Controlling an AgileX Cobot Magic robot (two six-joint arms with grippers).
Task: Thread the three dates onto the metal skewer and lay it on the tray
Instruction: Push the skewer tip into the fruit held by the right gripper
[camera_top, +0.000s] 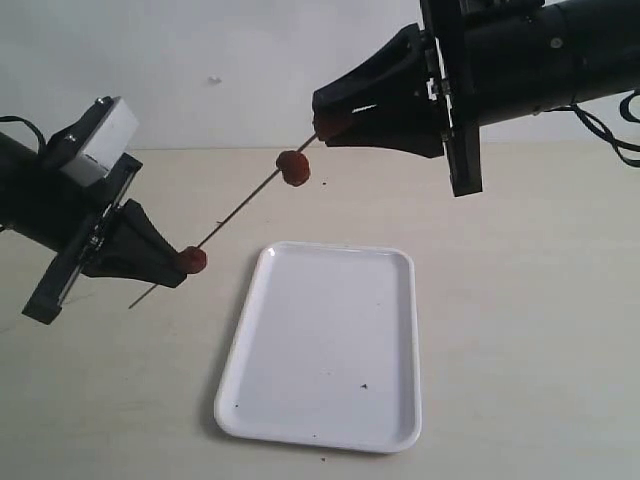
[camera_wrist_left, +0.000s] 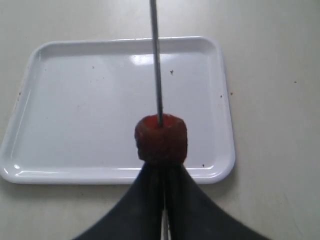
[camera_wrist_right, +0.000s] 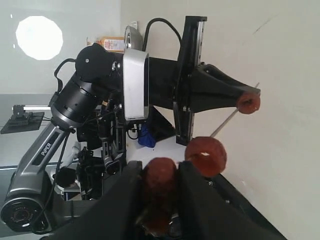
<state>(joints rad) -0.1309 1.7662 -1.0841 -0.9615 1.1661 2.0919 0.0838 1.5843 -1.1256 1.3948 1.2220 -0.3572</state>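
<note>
The metal skewer (camera_top: 245, 205) slants in the air above the table, left of the white tray (camera_top: 330, 380). My left gripper (camera_top: 172, 264) is shut on its lower part. One date (camera_top: 193, 260) sits on the rod right against those fingertips, and in the left wrist view this date (camera_wrist_left: 161, 138) hides the jaw tips (camera_wrist_left: 162, 167) while the skewer (camera_wrist_left: 156, 65) rises over the tray (camera_wrist_left: 75, 100). A second date (camera_top: 293, 167) hangs near the rod's upper end. My right gripper (camera_top: 326, 122) is shut on the third date (camera_wrist_right: 159, 182) at the skewer's upper tip.
The tray carries a few dark specks (camera_top: 363, 386) and lies flat on the beige table (camera_top: 520, 300). The right arm's black body (camera_top: 520, 60) hangs over the back right. The left arm's white wrist camera box (camera_top: 100, 140) stands at the left edge.
</note>
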